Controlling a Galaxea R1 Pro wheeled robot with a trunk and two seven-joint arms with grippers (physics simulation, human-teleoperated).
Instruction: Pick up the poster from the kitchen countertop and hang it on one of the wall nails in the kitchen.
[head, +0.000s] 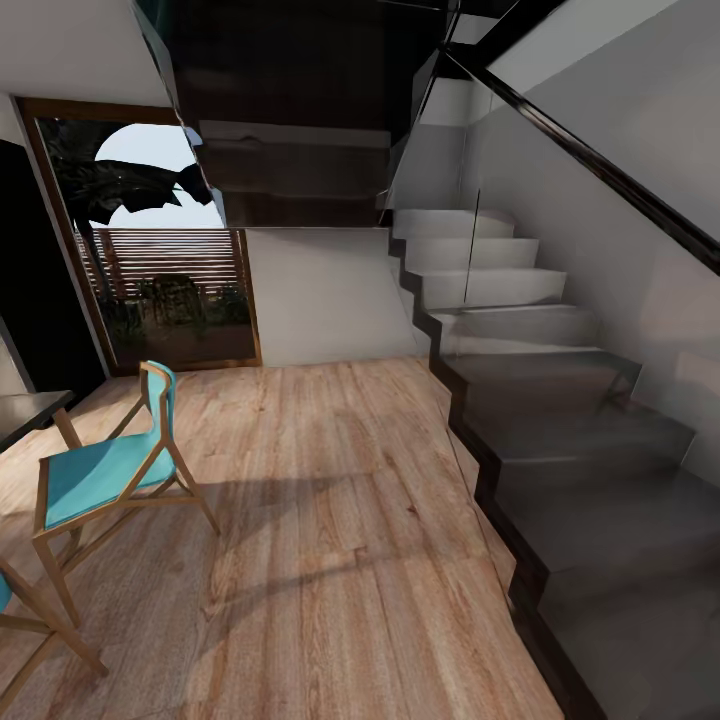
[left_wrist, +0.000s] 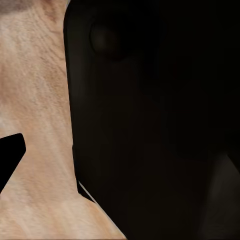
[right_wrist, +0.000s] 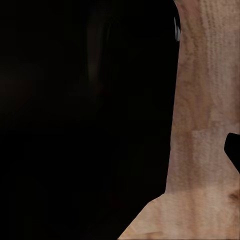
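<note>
Pale wooden floor ahead, grey staircase right, teal chair left. Both wrist views look down past a dark robot body at floorboards. Can't tell either gripper's opening or the poster's location.

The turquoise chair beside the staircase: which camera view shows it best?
The head view shows it best: the turquoise chair stands whole on the wooden floor, seat, back and wooden legs visible, left of the staircase. Both wrist views show dark robot parts over wooden floor, with no part of the chair.
</note>
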